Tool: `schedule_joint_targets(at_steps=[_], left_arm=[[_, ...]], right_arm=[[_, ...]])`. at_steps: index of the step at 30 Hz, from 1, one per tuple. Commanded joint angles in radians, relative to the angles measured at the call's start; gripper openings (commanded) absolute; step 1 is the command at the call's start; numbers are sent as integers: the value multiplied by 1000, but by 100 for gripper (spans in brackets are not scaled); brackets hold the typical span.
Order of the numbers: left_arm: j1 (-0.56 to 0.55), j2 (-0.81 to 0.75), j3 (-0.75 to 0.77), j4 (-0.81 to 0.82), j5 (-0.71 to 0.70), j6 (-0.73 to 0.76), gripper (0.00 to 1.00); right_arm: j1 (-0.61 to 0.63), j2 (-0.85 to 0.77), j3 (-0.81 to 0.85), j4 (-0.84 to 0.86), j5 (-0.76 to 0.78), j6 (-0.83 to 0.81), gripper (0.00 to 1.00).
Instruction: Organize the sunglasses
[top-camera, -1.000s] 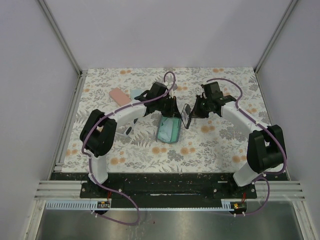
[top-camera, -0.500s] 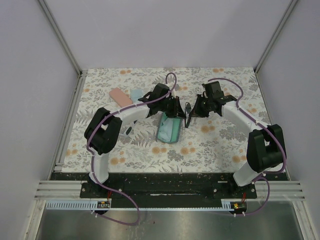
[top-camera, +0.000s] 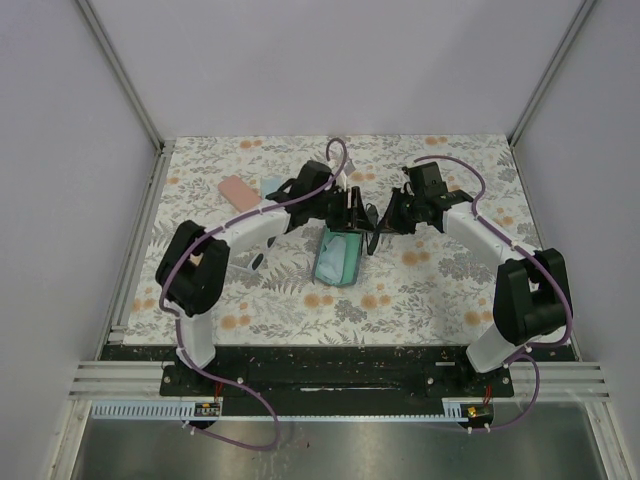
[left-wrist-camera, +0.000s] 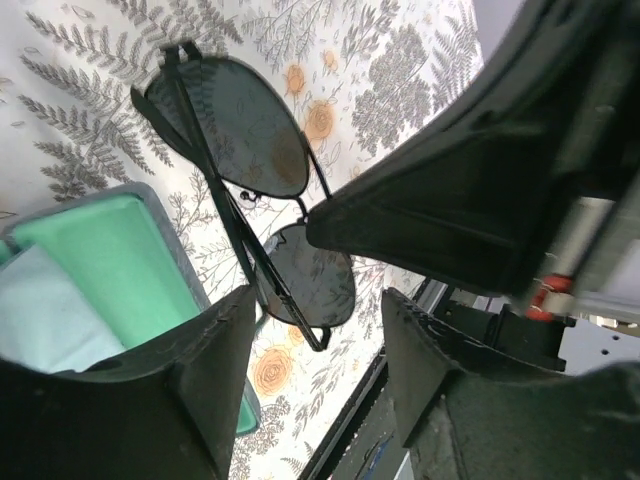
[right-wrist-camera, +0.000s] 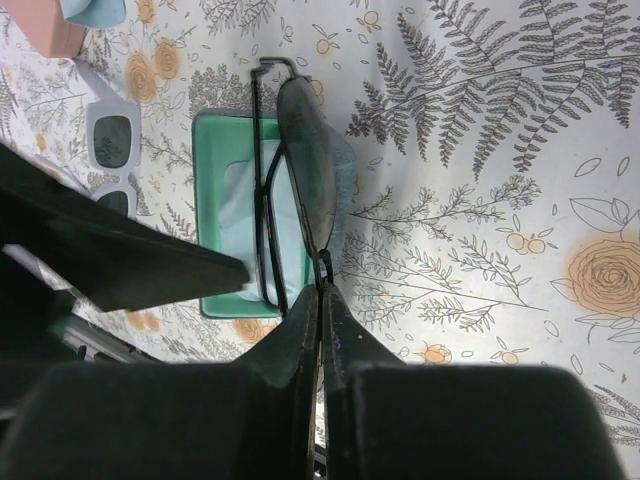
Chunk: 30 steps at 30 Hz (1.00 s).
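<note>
My right gripper (right-wrist-camera: 322, 292) is shut on the middle of the thin black sunglasses (right-wrist-camera: 308, 160), which hang folded over the right edge of an open case with a green lining (right-wrist-camera: 215, 190). In the top view these black sunglasses (top-camera: 371, 218) sit between the right gripper (top-camera: 384, 222) and the left gripper (top-camera: 352, 212). The left gripper (left-wrist-camera: 320, 345) is open, and the lower lens of the black sunglasses (left-wrist-camera: 250, 125) lies just past its fingertips, touching neither. The whitish sunglasses (right-wrist-camera: 112, 140) lie on the table left of the case.
A light blue cloth (right-wrist-camera: 240, 225) lies inside the green-lined case (top-camera: 338, 260). A pink case (top-camera: 238, 192) and another light blue cloth (top-camera: 270, 186) lie at the back left. The table has a floral cover, with white walls on three sides.
The left gripper has gone from shut to open next to the black sunglasses. The sunglasses, spread wider a second ago, now hang folded in the right gripper, in about the same place.
</note>
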<state>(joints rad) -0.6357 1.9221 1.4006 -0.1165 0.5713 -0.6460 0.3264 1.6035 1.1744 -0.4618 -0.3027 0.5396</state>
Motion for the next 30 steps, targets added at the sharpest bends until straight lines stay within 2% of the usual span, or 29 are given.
schedule_joint_targets(at_steps=[1,6,10,14,19,30], left_arm=[[48,-144,-2,-31,6,54,59],[90,-219,-67,-57,-2,68,60],[140,-278,-129,-75,-39,89,58],[175,-299,-195,-89,-83,109,57],[188,-311,-294,-22,-128,98,56],[189,-273,-347,32,-160,80,52]], right_arm=[[3,3,22,18,-21,5,0],[5,15,30,20,-24,11,0],[3,-3,27,52,-93,20,0],[3,-22,-34,175,-214,81,0],[7,-28,-143,391,-325,213,0],[71,-45,-292,649,-305,344,0]])
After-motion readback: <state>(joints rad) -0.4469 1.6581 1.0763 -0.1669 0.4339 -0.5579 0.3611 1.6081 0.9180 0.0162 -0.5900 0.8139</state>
